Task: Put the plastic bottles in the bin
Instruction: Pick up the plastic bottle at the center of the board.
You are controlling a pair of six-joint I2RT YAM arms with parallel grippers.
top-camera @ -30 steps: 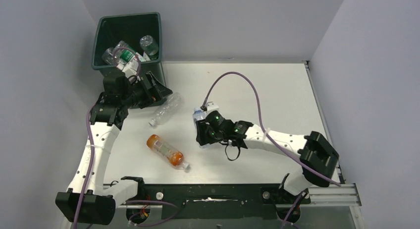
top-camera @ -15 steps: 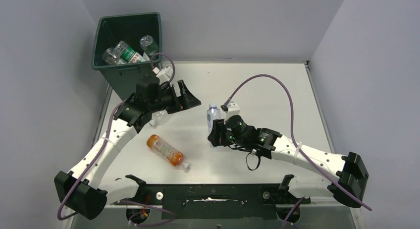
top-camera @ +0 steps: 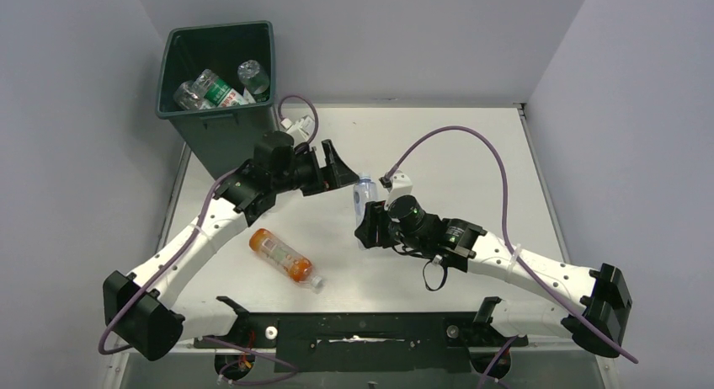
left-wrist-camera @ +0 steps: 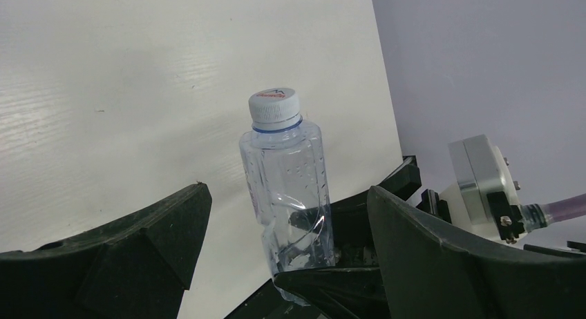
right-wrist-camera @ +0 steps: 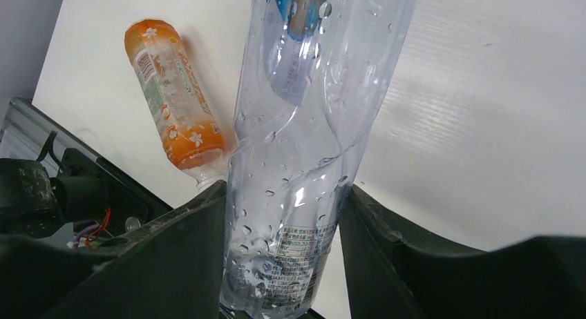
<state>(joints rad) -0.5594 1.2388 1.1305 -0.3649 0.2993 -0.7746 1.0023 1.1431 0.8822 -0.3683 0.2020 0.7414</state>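
Observation:
My right gripper (top-camera: 365, 215) is shut on a clear plastic bottle (top-camera: 364, 191) with a white cap and holds it upright above the table's middle. In the right wrist view the bottle (right-wrist-camera: 304, 139) fills the gap between the fingers of the right gripper (right-wrist-camera: 283, 189). My left gripper (top-camera: 343, 168) is open, just left of that bottle. The left wrist view shows the bottle (left-wrist-camera: 285, 174) framed by the spread fingers of the left gripper (left-wrist-camera: 287, 195), which do not touch it. An orange bottle (top-camera: 282, 255) lies on the table. The dark green bin (top-camera: 210, 136) at the far left holds several bottles (top-camera: 215, 87).
The orange bottle (right-wrist-camera: 173, 91) lies near the front edge, close to the black base rail (top-camera: 362, 330). Grey walls close in the table on the left, back and right. Purple cables arc over both arms.
My left arm has swung from the bin to the table's middle, up to the held bottle. The right gripper lifted its bottle slightly right. The clear bottle lying by the left arm is now hidden.

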